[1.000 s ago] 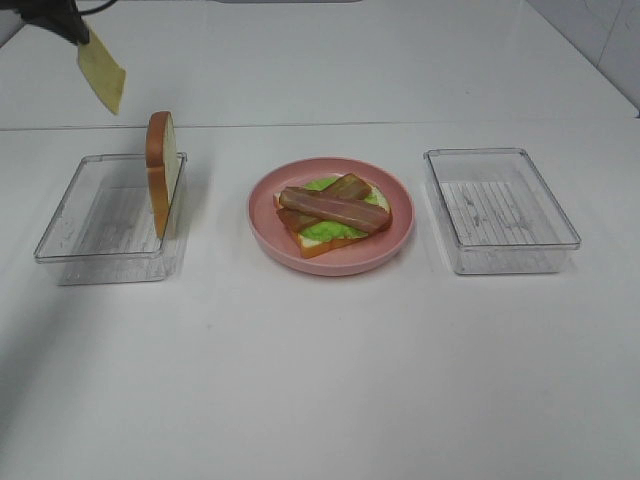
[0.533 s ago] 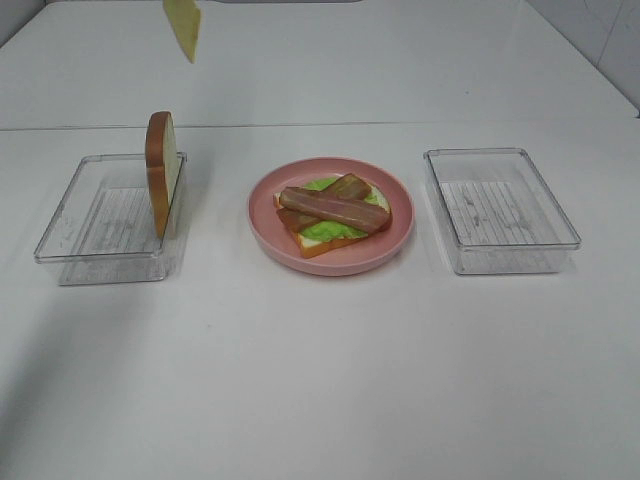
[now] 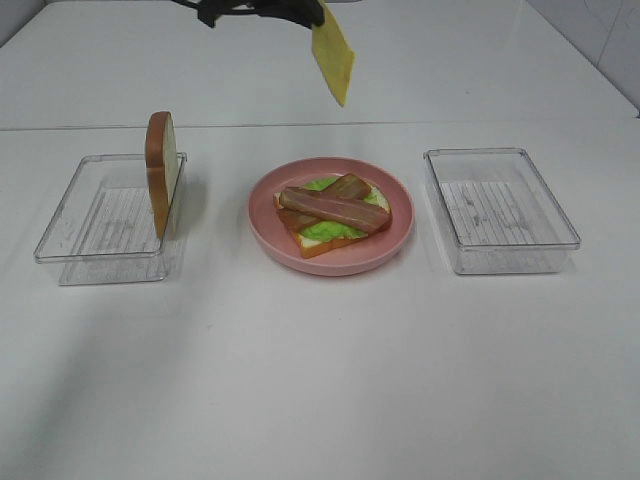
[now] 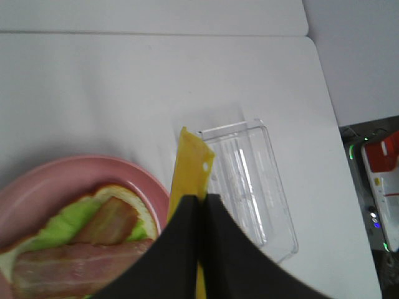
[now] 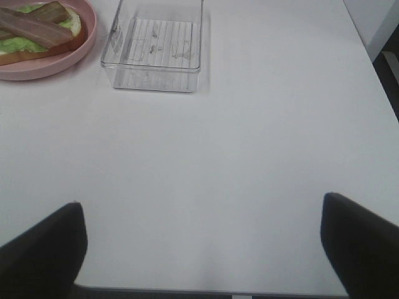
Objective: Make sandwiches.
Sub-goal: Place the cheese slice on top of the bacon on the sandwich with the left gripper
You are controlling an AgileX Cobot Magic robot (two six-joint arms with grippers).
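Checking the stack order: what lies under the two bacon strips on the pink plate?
Under the bacon strips lies a lettuce leaf on a bread slice. The covered middle is hidden.

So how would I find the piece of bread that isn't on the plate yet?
Look at the clear tray left of the pink plate. The bread slice stands on edge against the tray's right wall. Unlike the bread under the lettuce, it's upright and bare.

clear ribbed plastic trays (image 3: 500, 210), matt pink plate (image 3: 400, 235)
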